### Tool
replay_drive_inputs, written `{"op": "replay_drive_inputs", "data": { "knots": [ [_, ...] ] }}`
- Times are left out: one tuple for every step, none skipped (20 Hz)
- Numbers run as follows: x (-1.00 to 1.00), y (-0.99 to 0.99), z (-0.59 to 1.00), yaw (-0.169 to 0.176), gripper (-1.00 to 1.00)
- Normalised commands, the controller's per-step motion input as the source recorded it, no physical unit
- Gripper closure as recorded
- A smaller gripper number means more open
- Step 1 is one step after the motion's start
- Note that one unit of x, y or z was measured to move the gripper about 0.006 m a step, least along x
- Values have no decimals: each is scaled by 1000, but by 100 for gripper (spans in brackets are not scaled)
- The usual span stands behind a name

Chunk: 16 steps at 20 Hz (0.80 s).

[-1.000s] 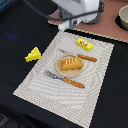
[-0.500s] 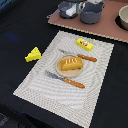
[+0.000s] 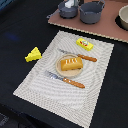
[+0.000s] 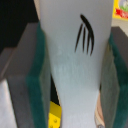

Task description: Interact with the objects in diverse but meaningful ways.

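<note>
Pincer: clamped on the white fish-like piece (image 4: 75, 65), which filled the wrist view between green pads (image 4: 37, 85); the pincer itself was out of the exterior view.
Surface: a black table (image 3: 20, 30) carried a striped placemat (image 3: 60, 95); a brown board (image 3: 107, 27) lay at the far edge.
Placemat: bread loaf (image 3: 71, 63) on a small plate (image 3: 70, 71), between a fork (image 3: 65, 79) and knife (image 3: 77, 55).
Yellow packet (image 3: 84, 44): on the mat's far side.
Cheese wedge (image 3: 33, 54): on bare table beside the mat.
Board: two dark grey pots (image 3: 91, 11).

Scored orange-brown bread loaf (image 3: 71, 63) lying flat at mid-bench; holed yellow cheese wedge (image 3: 33, 54) toward one side edge; small yellow packet (image 3: 84, 44), red-marked, nearer the far edge; white fish-like piece (image 4: 75, 70) upright between the gripper's green pads (image 4: 39, 80).
</note>
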Motion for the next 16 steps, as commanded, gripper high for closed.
{"op": "replay_drive_inputs", "data": {
  "knots": [
    [-414,823,-151,29,100],
    [-411,814,-177,30,100],
    [-400,806,-214,30,100],
    [-374,797,-234,30,100],
    [-349,774,-249,30,100],
    [-357,766,-260,31,100],
    [-337,729,-291,33,100],
    [-340,703,-309,33,100],
    [-331,683,-326,33,100],
    [-257,646,-334,33,100],
    [-169,583,-343,32,100],
    [-23,563,-314,32,100],
    [0,554,-303,29,100],
    [0,563,-303,24,100],
    [0,509,-294,16,100],
    [0,469,-297,10,100]
  ]
}}
